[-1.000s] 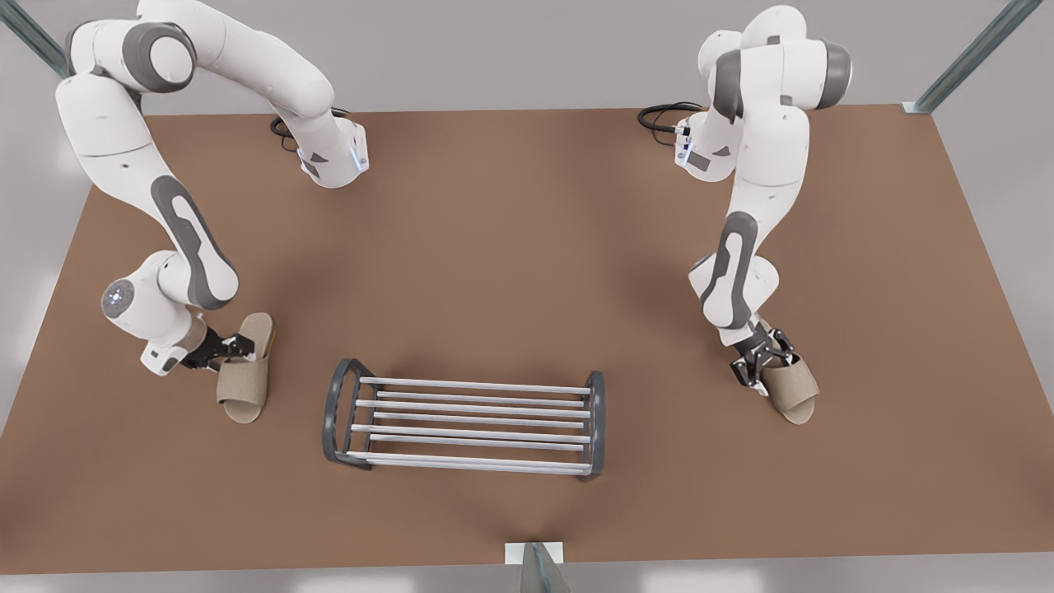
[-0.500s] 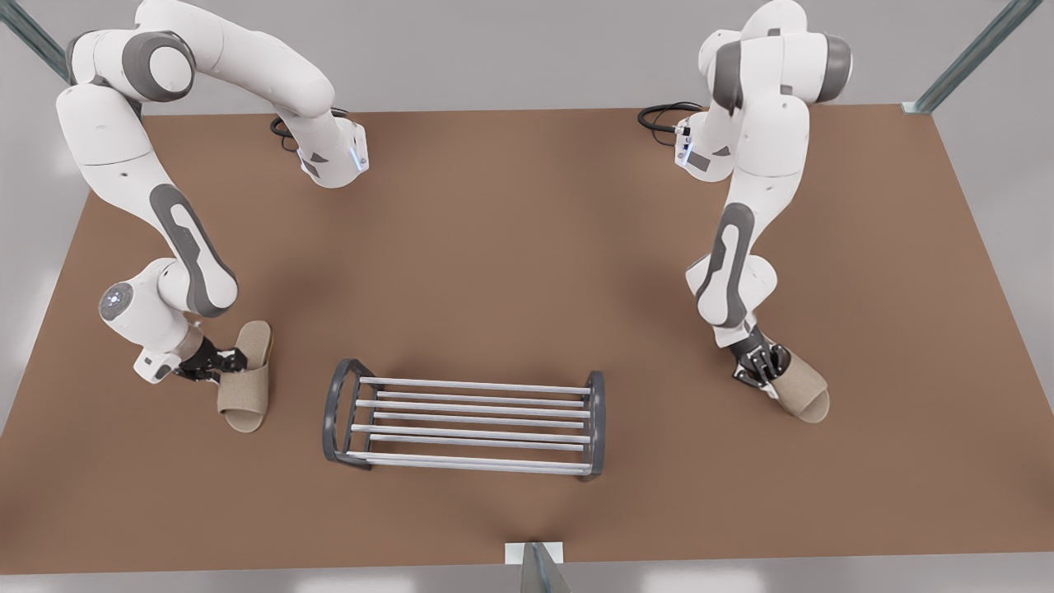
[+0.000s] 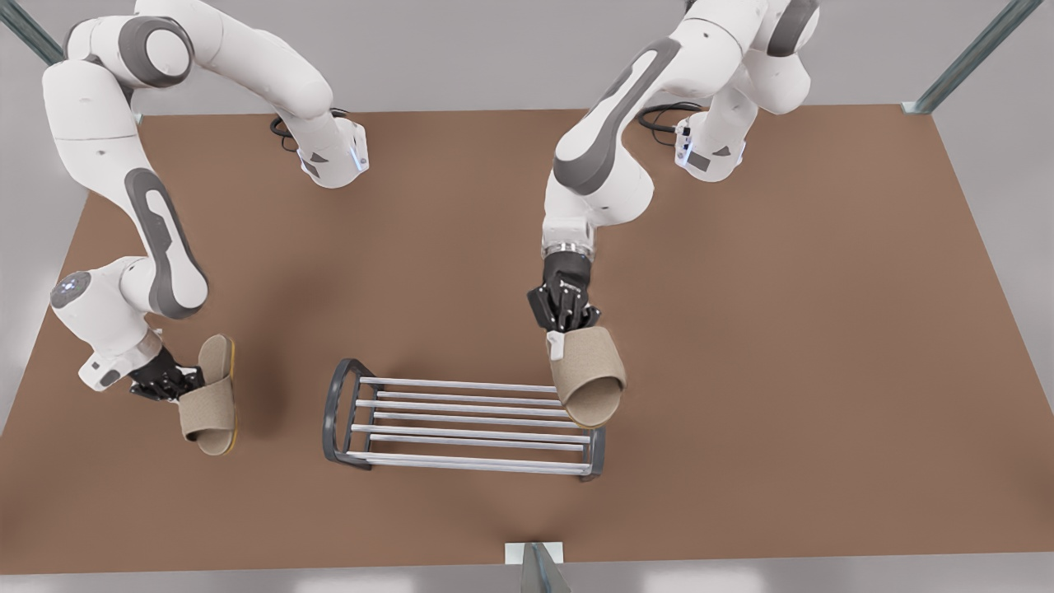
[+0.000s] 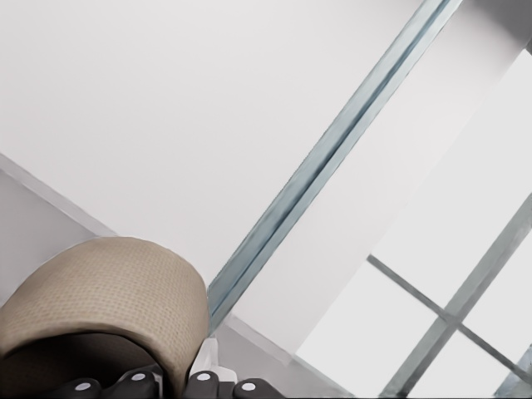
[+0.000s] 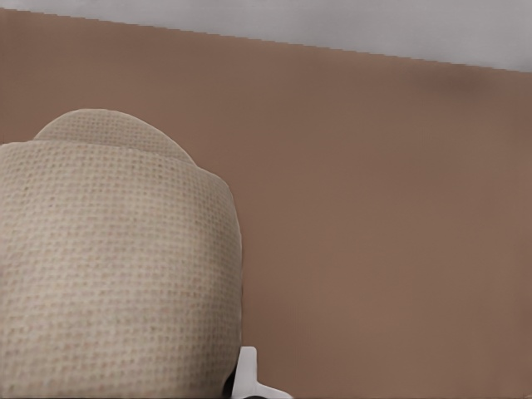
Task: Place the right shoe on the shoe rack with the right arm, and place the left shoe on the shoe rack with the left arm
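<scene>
The shoe rack (image 3: 329, 416), dark end frames joined by silver bars, stands at the table's front middle. My left gripper (image 3: 568, 323) is shut on the left shoe (image 3: 586, 372), a beige slipper held above the rack's end at the front view's right, its opening facing the camera. The right wrist view shows that slipper's strap (image 5: 116, 266) over brown table, with one white fingertip (image 5: 248, 372) beside it. My right gripper (image 3: 174, 381) is shut on the right shoe (image 3: 210, 403), which is near the table's edge at the front view's left. The left shoe's strap (image 4: 108, 287) shows in the left wrist view.
The brown table (image 3: 782, 329) stretches wide around the rack. Both arm bases with black cables (image 3: 659, 115) sit at its far edge. A small metal post (image 3: 535, 564) stands at the front edge, and metal struts (image 4: 332, 166) run along the walls.
The left arm lifted its slipper at the front view's right and carried it left over the rack's end. The right arm raised its slipper, shifting slightly leftward.
</scene>
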